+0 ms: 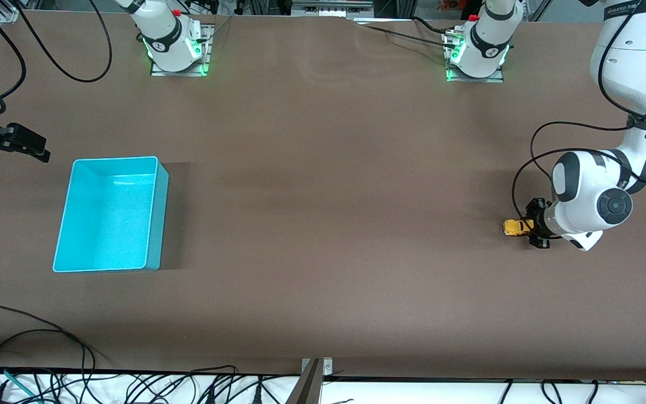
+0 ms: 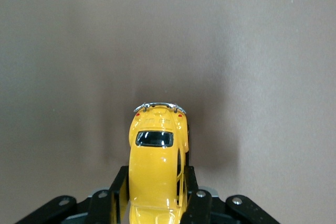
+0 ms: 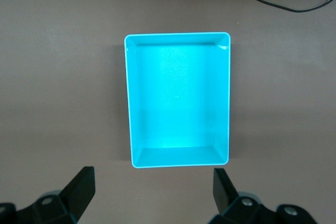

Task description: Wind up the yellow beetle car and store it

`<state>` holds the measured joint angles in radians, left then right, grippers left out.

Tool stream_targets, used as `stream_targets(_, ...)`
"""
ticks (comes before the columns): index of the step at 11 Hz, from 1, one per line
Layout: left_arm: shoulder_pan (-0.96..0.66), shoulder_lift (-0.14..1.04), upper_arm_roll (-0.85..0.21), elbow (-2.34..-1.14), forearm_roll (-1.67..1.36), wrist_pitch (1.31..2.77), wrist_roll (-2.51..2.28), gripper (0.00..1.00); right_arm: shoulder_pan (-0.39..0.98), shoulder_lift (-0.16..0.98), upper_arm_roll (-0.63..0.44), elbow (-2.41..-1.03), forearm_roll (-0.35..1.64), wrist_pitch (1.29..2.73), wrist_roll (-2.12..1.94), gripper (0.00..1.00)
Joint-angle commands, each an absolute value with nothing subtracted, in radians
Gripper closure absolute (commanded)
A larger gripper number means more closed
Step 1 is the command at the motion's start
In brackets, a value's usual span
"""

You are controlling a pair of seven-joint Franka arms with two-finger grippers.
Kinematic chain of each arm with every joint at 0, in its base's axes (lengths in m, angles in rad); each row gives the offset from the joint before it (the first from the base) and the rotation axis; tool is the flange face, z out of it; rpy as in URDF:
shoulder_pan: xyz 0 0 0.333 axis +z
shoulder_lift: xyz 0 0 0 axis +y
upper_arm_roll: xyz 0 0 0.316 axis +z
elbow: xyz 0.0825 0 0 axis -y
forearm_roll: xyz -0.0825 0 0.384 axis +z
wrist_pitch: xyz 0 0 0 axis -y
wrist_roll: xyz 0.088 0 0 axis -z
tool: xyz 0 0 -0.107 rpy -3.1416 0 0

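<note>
Down at the left arm's end of the table, the left gripper [image 1: 531, 225] has its fingers pinched on the yellow beetle car [image 1: 516, 226], low against the brown table [image 1: 323, 196]. From the front, the little car pokes out of the black fingers toward the middle of the table, with the arm's white wrist bulking just beside it. Whether its wheels touch the tabletop or ride just clear of it I cannot tell.

Through the left wrist view the car [image 2: 156, 169] runs lengthwise out from between the two fingers [image 2: 116, 195], which press on its sides near one end; the free end, with a dark window and a chrome bumper, sticks out past the fingertips over bare tabletop.

Well apart from all this, at the right arm's end, the turquoise bin [image 1: 157, 219] sits open with nothing in it. The right gripper [image 1: 17, 145] waits in the air at that end of the table, up over the table beside the bin. In the right wrist view its fingers [image 3: 80, 188] are spread wide and hold nothing, and the bin [image 3: 128, 103] lies below them.
</note>
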<state>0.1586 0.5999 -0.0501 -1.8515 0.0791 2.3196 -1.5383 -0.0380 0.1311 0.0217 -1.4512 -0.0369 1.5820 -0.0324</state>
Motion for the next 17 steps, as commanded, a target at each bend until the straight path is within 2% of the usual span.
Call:
stream_targets(1,0.179,0.686,-0.044,-1.829,0.110,2.342,-1.520,1.00,-0.041,0.127,0.026,-1.439,-0.043,1.566,-0.020,0.00)
stream_targets(9,0.195,0.681,-0.043,-1.818,0.109,2.341,-1.512,1.00,-0.041,0.127,0.028,-1.439,-0.043,1.566,-0.020,0.00)
stream_targets(10,0.195,0.677,-0.044,-1.815,0.109,2.341,-1.519,0.88,-0.041,0.127,0.028,-1.439,-0.043,1.566,-0.020,0.00)
stream_targets(11,0.198,0.676,-0.043,-1.796,0.107,2.336,-1.516,0.70,-0.041,0.127,0.026,-1.439,-0.043,1.566,-0.020,0.00)
stream_targets(12,0.202,0.675,-0.044,-1.790,0.107,2.333,-1.516,0.56,-0.041,0.129,0.028,-1.439,-0.043,1.566,-0.020,0.00)
stream_targets(14,0.203,0.672,-0.044,-1.790,0.107,2.332,-1.517,0.36,-0.041,0.129,0.028,-1.439,-0.043,1.566,-0.020,0.00)
stream_targets(15,0.201,0.670,-0.044,-1.790,0.109,2.332,-1.519,0.11,-0.041,0.129,0.028,-1.439,-0.043,1.566,-0.020,0.00)
stream_targets(17,0.201,0.661,-0.044,-1.789,0.107,2.330,-1.520,0.04,-0.041,0.127,0.028,-1.439,-0.043,1.565,-0.020,0.00)
